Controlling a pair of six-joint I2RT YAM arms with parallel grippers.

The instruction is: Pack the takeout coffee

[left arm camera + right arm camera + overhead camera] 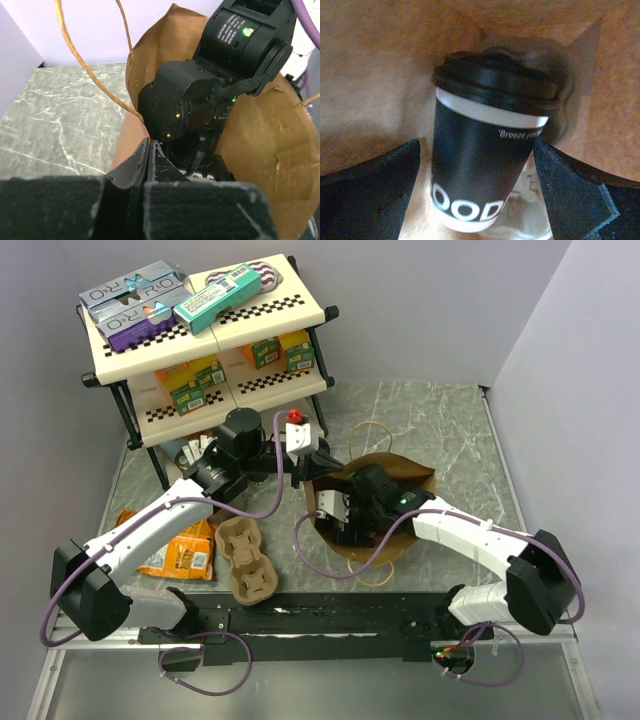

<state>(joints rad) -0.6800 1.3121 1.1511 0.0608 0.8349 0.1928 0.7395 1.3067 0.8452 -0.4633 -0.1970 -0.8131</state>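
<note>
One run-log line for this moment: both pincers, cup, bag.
left pincer: shut at rim of brown paper bag | right pincer: open inside bag | dark paper cup with black plastic lid: between its jaws, ungripped

The takeout coffee cup [475, 170] is black with white lettering, white band, black lid [495, 82]; the paper bag [375, 75] is brown.

Robot lab booth: plain walls [420, 300], marbled tabletop [430, 430], stocked shelf [300, 315]

The takeout coffee cup [475, 165] bears small white script, "Breeze you" (the rest runs out of sight), and big white letters "OOD" near its base. Silver boxes [132, 287] atop the shelf rack [305, 308] read "O·R·O".
</note>
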